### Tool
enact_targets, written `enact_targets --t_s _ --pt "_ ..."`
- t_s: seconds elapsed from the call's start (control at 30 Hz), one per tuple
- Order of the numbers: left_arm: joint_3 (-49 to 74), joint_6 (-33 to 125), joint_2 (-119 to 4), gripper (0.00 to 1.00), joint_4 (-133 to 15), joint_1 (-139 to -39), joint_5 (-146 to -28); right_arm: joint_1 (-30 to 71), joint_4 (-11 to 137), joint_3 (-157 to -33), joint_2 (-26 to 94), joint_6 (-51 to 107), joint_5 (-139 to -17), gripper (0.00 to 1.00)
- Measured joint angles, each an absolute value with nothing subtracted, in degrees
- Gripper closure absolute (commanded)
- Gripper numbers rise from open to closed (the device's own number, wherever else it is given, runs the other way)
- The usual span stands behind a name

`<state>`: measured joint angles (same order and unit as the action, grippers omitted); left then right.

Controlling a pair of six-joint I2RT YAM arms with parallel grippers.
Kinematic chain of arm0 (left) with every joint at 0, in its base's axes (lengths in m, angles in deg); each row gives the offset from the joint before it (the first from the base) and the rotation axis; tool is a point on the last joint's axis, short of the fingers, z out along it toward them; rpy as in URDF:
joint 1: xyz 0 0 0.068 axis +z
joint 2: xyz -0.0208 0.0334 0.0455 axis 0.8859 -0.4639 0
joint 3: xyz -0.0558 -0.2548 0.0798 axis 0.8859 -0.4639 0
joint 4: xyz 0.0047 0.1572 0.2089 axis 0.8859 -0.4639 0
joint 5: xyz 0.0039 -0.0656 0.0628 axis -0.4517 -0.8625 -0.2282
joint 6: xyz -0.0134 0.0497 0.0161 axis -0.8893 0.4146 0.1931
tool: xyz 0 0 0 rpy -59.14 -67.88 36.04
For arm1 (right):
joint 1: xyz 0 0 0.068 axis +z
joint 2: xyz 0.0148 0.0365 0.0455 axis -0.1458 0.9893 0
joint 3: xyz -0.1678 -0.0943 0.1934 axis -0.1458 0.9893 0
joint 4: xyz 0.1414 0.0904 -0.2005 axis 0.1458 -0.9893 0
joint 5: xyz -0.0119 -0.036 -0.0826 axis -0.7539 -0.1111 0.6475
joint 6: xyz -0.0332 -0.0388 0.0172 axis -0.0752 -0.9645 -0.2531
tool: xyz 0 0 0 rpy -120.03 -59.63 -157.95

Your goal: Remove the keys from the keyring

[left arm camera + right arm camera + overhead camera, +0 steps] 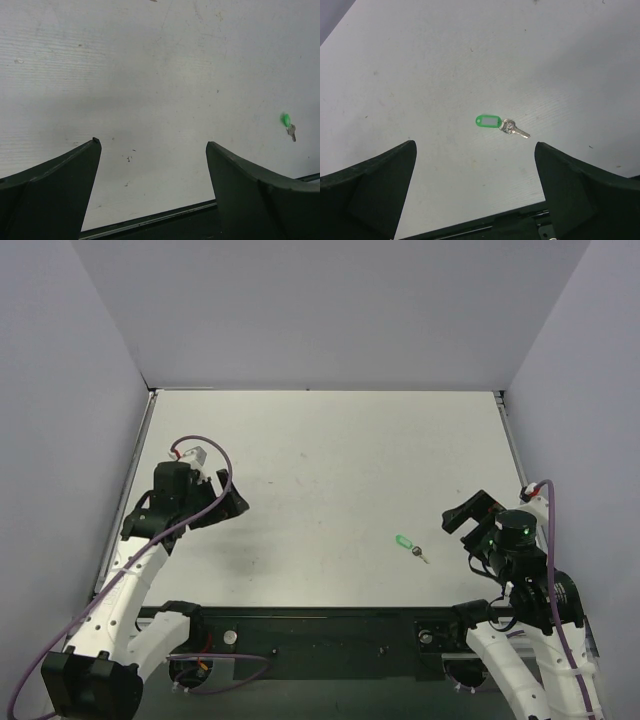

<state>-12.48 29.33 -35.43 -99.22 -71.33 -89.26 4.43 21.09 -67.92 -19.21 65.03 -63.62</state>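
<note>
- Two black two-finger grippers hang over a white scuffed tabletop (330, 440), one at each side of the top view.
- At 9 o'clock of the table, the left gripper (236, 502) points toward 3 o'clock. In its wrist view its claw (152, 145) is spread wide, with nothing but bare table between the dark fingers (60, 185).
- At about 4 o'clock of the table's middle lies the small bright green oval plastic tag of the keyring (402, 540). It lies flat, well apart from the left gripper and nearer the right one. The left wrist view shows it far off at 3 o'clock (285, 119).
- Touching the tag's end at its 4 o'clock is the tiny slim grey metal key (420, 555), also flat. The right wrist view shows its round head against the tag (487, 121) and its blade (516, 130) pointing away.
- At 4 o'clock of the table, the right gripper (462, 525) sits near the key without touching it, its claw (475, 145) spread wide and empty, with tag and key lying beyond the fingertips.
</note>
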Motion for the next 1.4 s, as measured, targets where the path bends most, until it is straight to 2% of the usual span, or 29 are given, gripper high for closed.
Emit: enact_targets --t_s 0.43,0.53,0.67,0.97,1.3,1.4 --pt "-12.9 29.4 -35.5 0.03 -99.0 -76.3 -89.8 4.4 17.6 -67.9 -18.3 64.6 -68.8 0.07" --pt "-13.3 29.0 -36.0 0.03 -97.9 -80.1 -89.7 4.4 16.6 -67.9 -18.3 64.4 -69.9 0.07" --pt "-14.7 26.8 -38.6 0.03 -93.6 -90.5 -88.2 4.4 15.7 -67.9 -18.4 64.1 -71.4 0.07" --pt "-16.0 19.9 -53.3 0.07 -78.9 -108.9 -87.4 4.4 13.3 -69.1 -19.7 63.7 -72.6 0.09" --pt "-7.0 12.0 -73.8 0.23 -62.9 -117.1 -89.6 4.4 11.5 -69.2 -22.4 64.8 -74.5 0.09" --pt "-2.6 8.1 -80.3 0.24 -57.9 -118.3 -90.2 4.4 11.1 -69.2 -23.4 65.5 -75.2 0.09"
